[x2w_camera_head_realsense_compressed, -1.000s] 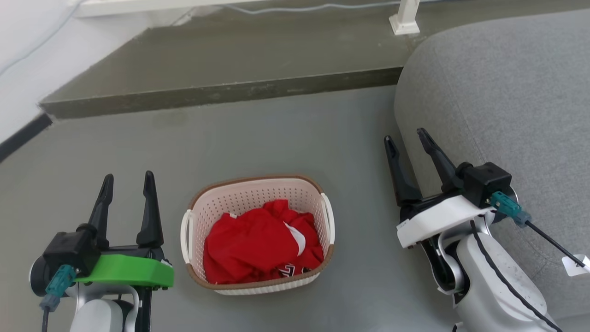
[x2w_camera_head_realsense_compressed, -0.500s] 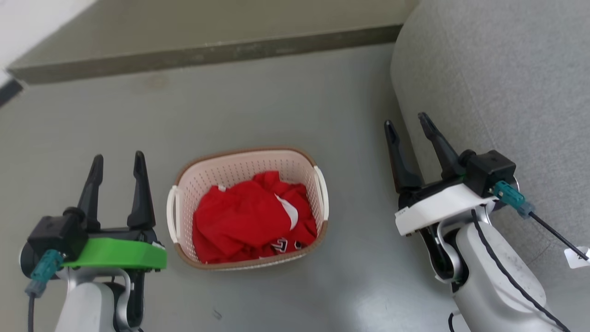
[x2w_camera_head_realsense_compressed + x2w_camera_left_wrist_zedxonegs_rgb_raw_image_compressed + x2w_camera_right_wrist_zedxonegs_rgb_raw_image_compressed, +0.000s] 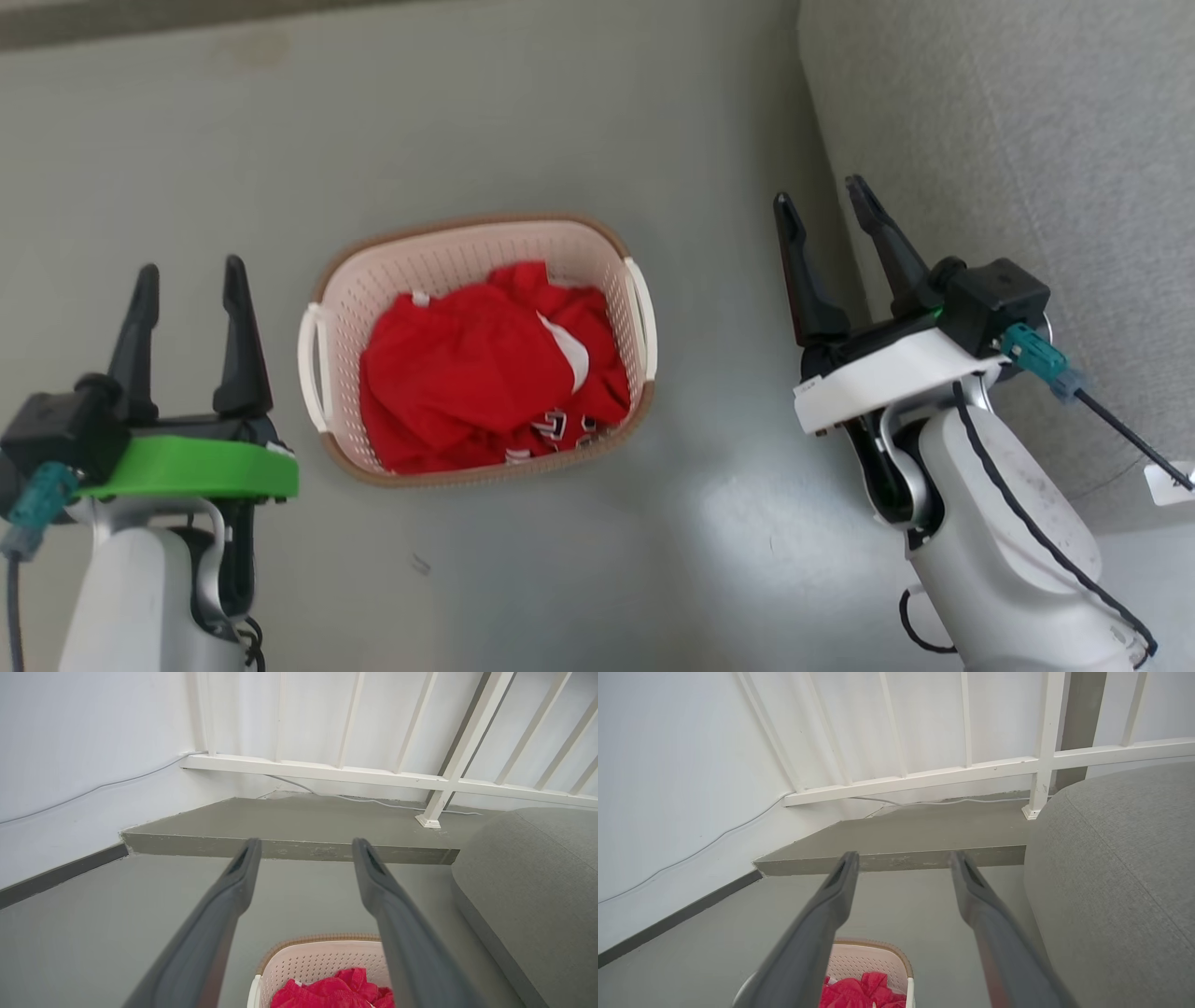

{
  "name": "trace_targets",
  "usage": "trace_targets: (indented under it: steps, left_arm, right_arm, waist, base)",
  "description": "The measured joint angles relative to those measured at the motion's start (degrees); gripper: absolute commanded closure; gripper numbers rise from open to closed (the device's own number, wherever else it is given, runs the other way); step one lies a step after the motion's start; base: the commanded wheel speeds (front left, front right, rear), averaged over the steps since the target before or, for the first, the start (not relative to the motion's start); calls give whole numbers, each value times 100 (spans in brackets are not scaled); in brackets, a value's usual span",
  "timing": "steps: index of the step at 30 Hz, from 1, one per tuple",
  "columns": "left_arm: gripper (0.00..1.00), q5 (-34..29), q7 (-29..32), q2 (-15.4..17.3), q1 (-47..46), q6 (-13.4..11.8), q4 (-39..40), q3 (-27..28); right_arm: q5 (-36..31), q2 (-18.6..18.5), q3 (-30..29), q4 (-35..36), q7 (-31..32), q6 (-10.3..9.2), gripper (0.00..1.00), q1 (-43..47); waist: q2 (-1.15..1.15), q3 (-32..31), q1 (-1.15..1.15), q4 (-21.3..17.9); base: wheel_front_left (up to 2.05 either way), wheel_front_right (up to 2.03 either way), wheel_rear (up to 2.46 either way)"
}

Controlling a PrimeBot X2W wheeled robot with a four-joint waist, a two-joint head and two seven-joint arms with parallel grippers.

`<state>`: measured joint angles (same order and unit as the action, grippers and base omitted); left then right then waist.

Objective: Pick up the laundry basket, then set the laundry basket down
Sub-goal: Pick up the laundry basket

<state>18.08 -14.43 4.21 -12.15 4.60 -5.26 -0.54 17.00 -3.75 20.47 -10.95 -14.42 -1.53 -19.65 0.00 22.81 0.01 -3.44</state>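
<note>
**Basket on floor, both arms clear**

The cream-white perforated plastic laundry basket (image 3: 439,271) sits on the grey floor (image 3: 560,112), holding a crumpled red garment (image 3: 467,373). The left gripper (image 3: 190,268) and right gripper (image 3: 820,191) flank it without touching, jaws apart and empty.

I can read no text with any certainty. The red garment (image 3: 467,373) in the laundry basket (image 3: 439,266) bears black-and-white marks (image 3: 551,425) at the lower middle of the head view, but the folds break them up. A white tag (image 3: 1169,483) at the right edge shows one dark mark, too small to read. The small label (image 3: 808,381) on my right end effector (image 3: 819,191) is just as illegible.
</note>
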Motion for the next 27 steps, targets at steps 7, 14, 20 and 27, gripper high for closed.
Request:
trace_targets:
  steps: [7,14,20,27]
  left_arm:
    - [0,100,0,87,-263,49,-189,47]
    - [0,205,-1,183,-595,102,-460,77]
    - [0,268,0,248,-856,121,-765,74]
    - [0,278,86,313,-1189,169,-1167,40]
  right_arm:
    - [0,12,18,-249,-1,1,0,-252]
    - [2,18,85,-567,-1,47,0,-550]
    - [9,21,174,-850,-1,52,0,-817]
    - [24,20,267,-1182,-2,101,0,-1196]
  waist:
    - [0,497,0,-40]
    - [0,1002,0,-79]
    - [0,1408,0,-98]
    - [0,1840,0,-76]
  base:
    - [0,0,0]
    - [0,0,0]
    - [0,0,0]
    - [0,0,0]
